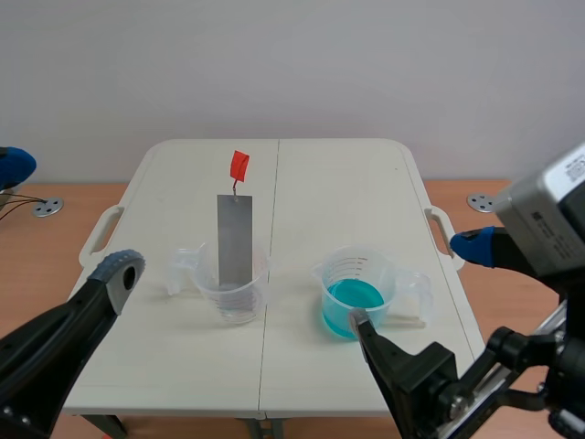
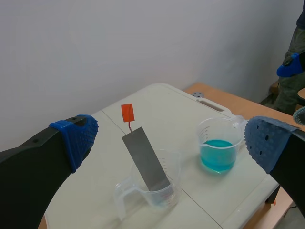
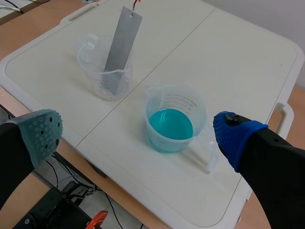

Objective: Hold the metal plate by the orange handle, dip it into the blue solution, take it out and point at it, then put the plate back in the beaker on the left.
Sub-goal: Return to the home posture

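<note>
A grey metal plate (image 1: 235, 240) stands tilted in the clear beaker on the left (image 1: 233, 291), and its orange handle (image 1: 239, 165) sticks up above the rim. To its right, the second clear beaker (image 1: 355, 293) holds the blue solution (image 1: 352, 297). My left gripper (image 2: 172, 139) hovers open near the table's front left, with the plate (image 2: 145, 160) ahead between its fingers and untouched. My right gripper (image 3: 138, 132) is open above the front right edge, and the blue beaker (image 3: 174, 121) lies ahead of it. Neither gripper holds anything.
The white folding table (image 1: 366, 183) has a centre seam and side handles. The two beakers stand about a hand's width apart near the front. A wooden tabletop lies on both sides.
</note>
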Available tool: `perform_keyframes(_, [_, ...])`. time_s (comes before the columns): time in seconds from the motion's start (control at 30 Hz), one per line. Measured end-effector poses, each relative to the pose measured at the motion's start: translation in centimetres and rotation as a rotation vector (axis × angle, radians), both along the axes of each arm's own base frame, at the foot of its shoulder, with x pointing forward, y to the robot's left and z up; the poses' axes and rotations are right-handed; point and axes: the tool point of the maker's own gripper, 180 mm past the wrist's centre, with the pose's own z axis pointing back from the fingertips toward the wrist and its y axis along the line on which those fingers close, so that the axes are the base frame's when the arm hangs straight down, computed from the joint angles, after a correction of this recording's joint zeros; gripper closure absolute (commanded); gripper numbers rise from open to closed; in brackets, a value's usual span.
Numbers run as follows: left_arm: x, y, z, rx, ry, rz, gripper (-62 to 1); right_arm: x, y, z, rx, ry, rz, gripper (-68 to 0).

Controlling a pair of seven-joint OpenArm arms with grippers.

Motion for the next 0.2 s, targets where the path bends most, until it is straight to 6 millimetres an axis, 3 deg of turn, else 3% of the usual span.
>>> perform_keyframes(0.2, [0.00,0.03,-0.06,0.000,0.002,0.001,-62.3,-0.07,-0.08,-0.28,-0.010,0.014,-0.001,-66.4])
